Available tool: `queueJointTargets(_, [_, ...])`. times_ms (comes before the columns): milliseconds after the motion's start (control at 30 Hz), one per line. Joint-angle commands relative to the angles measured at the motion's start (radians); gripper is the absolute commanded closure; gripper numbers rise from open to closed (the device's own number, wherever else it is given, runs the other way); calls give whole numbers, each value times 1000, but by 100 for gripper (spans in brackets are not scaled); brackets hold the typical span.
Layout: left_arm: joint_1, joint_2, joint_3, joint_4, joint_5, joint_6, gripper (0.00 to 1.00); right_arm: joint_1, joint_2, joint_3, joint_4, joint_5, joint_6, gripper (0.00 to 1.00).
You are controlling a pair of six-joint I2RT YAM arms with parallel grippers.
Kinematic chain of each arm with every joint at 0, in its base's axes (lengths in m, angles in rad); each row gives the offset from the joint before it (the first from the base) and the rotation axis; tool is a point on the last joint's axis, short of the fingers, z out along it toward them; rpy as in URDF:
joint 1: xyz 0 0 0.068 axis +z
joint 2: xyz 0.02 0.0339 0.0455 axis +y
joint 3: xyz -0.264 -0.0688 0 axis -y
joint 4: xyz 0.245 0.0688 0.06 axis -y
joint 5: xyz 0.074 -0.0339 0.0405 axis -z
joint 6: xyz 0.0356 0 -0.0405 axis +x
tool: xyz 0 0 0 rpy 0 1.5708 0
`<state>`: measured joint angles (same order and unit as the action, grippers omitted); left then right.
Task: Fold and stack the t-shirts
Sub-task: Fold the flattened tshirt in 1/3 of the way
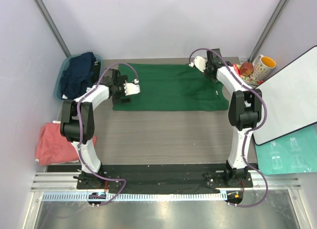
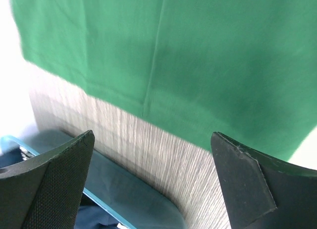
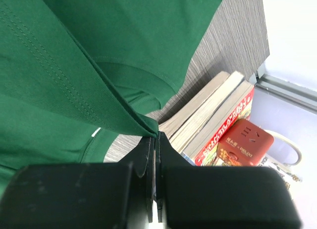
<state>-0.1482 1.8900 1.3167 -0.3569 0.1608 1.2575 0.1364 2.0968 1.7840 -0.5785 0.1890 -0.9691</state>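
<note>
A dark green t-shirt (image 1: pixel 168 88) lies spread on the grey table (image 1: pixel 163 135), partly folded. My left gripper (image 1: pixel 132 86) hovers over its left edge, open with nothing between its fingers (image 2: pixel 54 184); below it show green cloth (image 2: pixel 198 51) and bare table. My right gripper (image 1: pixel 192 65) is at the shirt's far right corner, shut on a pinched fold of the green cloth (image 3: pixel 74 66), which it holds lifted at its tips (image 3: pixel 157 135). A navy t-shirt (image 1: pixel 79 73) sits in the teal tub (image 1: pixel 99 58). A salmon-pink t-shirt (image 1: pixel 54 142) lies off the table's left side.
Books (image 3: pixel 213 115), a red power strip (image 3: pixel 245 142) and a mug (image 1: pixel 263 66) crowd the far right corner. A whiteboard (image 1: pixel 292 95) and a teal sheet (image 1: pixel 287 157) lie along the right edge. The tub's rim (image 2: pixel 124 184) lies to the left of the left gripper.
</note>
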Motion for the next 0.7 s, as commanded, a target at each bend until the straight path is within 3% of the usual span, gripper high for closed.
queueJointTargets(0, [-50, -84, -31, 32, 60, -17, 0, 22, 15, 55, 46, 32, 13, 99])
queueJointTargets(167, [-56, -78, -39, 32, 62, -24, 0, 29, 9, 37, 78, 38, 4, 99])
queueJointTargets(300, [-57, -78, -39, 32, 66, -32, 0, 43, 25, -40, 193, 153, -28, 98])
queueJointTargets(433, [-60, -81, -42, 32, 65, -33, 0, 60, 49, -98, 331, 286, -83, 47])
queueJointTargets(533, [-62, -86, -45, 32, 63, -38, 0, 60, 46, -84, 333, 274, -62, 32])
queueJointTargets(667, [-60, -100, -57, 33, 68, -40, 0, 66, 37, 0, 243, 158, 15, 28])
